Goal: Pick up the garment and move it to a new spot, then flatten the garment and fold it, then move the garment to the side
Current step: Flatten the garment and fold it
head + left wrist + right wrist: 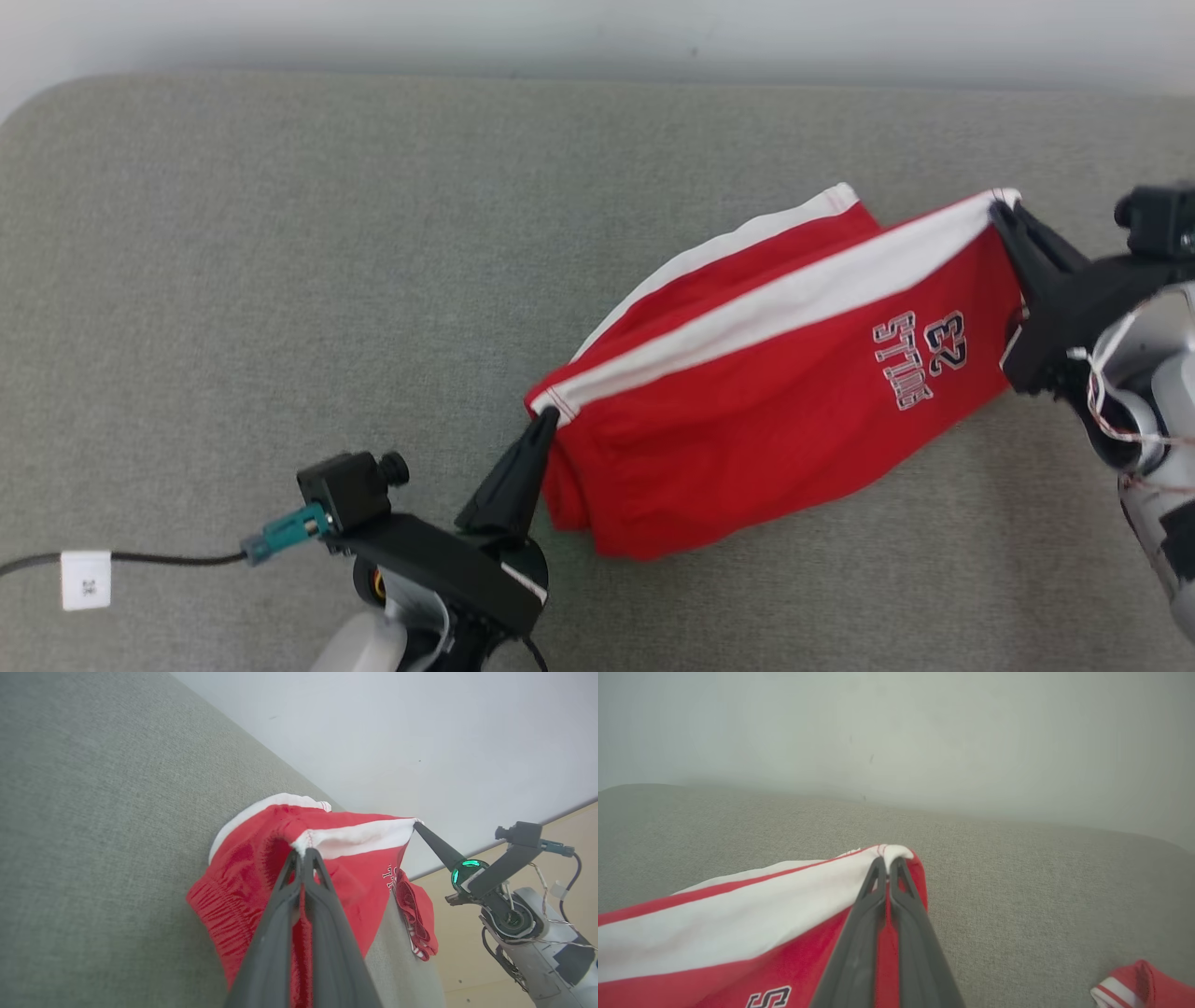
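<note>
The garment [766, 392] is a pair of red shorts with a white side stripe and white lettering, held stretched above the grey padded table [280, 280]. My left gripper [544, 420] is shut on the stripe's near-left corner; in the left wrist view the fingertips [303, 851] pinch the white hem of the garment [355, 835]. My right gripper [1004, 207] is shut on the stripe's far-right corner, and in the right wrist view the gripper [888, 859] clamps the white edge of the garment [738, 914]. Red cloth sags below the taut stripe.
A pale wall [597, 37] runs along the table's far edge. A black cable with a white tag [86, 579] lies at the near left. The right arm [504, 891] shows in the left wrist view past the table's end, over a tan floor [476, 961].
</note>
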Available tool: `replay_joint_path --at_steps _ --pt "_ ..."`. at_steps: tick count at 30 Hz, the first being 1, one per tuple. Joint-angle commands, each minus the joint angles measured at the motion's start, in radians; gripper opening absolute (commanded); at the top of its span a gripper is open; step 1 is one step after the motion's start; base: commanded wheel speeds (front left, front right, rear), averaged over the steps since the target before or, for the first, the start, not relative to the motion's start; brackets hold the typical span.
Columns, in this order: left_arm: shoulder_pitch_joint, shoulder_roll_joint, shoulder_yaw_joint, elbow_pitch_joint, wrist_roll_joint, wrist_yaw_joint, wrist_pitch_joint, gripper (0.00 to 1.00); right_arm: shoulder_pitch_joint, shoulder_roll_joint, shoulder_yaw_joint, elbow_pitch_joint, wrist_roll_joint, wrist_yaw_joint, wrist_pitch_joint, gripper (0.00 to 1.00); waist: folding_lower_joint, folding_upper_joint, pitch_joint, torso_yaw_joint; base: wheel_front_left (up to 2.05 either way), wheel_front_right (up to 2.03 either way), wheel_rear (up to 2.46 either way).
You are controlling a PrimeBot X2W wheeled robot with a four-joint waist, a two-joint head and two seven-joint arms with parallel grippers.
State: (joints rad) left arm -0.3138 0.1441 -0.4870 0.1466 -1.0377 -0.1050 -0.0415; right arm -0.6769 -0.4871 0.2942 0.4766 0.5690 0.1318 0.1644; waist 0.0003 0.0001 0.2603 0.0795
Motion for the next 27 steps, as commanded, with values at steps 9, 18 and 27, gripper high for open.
replay_joint_path --at_steps 9,18,27 --pt "-0.101 -0.022 0.017 0.102 0.023 -0.012 -0.071 0.0 -0.198 -0.017 0.153 0.153 0.057 -0.002 -0.037 0.0 -0.0003 -0.0001 0.109 0.087 0.0 0.0 0.0" --pt "-0.15 -0.025 -0.01 0.191 0.056 -0.019 -0.11 0.0 -0.289 0.005 0.277 0.284 0.121 -0.002 -0.111 0.13 -0.0003 -0.0001 0.125 0.097 0.0 0.0 0.0" --pt "-0.134 -0.015 -0.014 0.241 0.086 0.004 -0.143 1.0 -0.291 0.011 0.328 0.336 0.162 -0.002 -0.301 1.0 -0.0003 -0.0001 0.091 0.067 0.0 0.0 0.0"
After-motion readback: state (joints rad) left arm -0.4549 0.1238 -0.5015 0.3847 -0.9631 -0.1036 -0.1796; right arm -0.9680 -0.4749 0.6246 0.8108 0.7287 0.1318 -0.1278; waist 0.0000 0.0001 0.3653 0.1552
